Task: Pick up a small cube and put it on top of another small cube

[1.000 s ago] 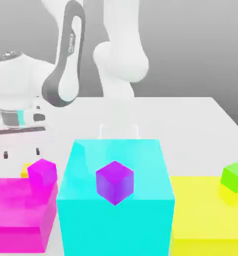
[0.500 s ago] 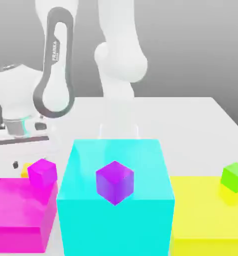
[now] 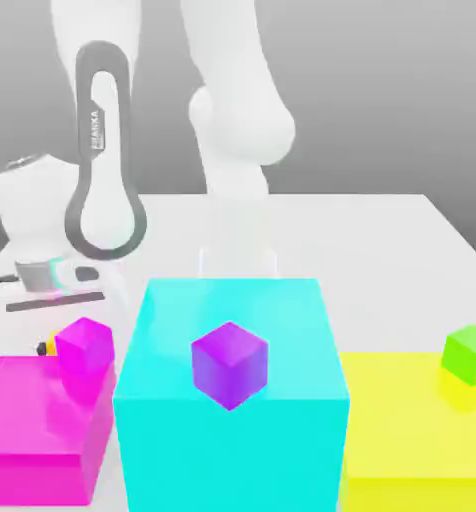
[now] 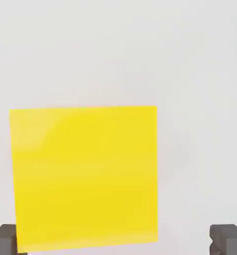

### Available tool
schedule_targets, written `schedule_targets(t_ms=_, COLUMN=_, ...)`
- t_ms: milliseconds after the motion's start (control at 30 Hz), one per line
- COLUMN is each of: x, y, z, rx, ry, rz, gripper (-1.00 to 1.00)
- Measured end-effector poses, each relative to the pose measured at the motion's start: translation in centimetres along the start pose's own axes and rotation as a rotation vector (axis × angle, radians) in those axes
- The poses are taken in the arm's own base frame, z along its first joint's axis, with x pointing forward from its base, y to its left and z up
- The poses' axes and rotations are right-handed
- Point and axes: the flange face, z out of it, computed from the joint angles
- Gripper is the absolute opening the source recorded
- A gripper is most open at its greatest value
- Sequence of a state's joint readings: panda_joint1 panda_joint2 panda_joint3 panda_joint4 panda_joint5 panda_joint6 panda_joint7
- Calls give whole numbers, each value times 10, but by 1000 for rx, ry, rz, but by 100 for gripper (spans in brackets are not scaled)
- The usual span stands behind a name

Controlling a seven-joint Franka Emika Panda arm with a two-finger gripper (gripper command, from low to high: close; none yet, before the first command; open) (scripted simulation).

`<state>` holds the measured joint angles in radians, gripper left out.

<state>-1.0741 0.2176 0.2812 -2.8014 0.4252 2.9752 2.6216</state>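
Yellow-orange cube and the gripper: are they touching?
Cannot tell. In the hand view, one finger adjoins the yellow-orange cube's edge, depth unclear; the other finger has a plain gap.

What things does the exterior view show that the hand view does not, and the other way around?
Only the exterior view shows the big cyan block, the big magenta block, the big yellow block and the small magenta, purple and green cubes. Only the hand view shows both dark fingertips, standing apart. Both share the small yellow-orange cube and the pale table.
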Motion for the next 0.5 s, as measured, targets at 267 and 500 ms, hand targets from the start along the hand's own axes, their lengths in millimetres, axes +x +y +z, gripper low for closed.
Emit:
schedule_targets(t_ms=267, x=4, y=-9, z=11, rx=61, ry=5, rz=-1, gripper=0)
schedule_targets(t_ms=500, x=4, y=-16, z=12, rx=118, ry=-5, rz=-8, gripper=-100)
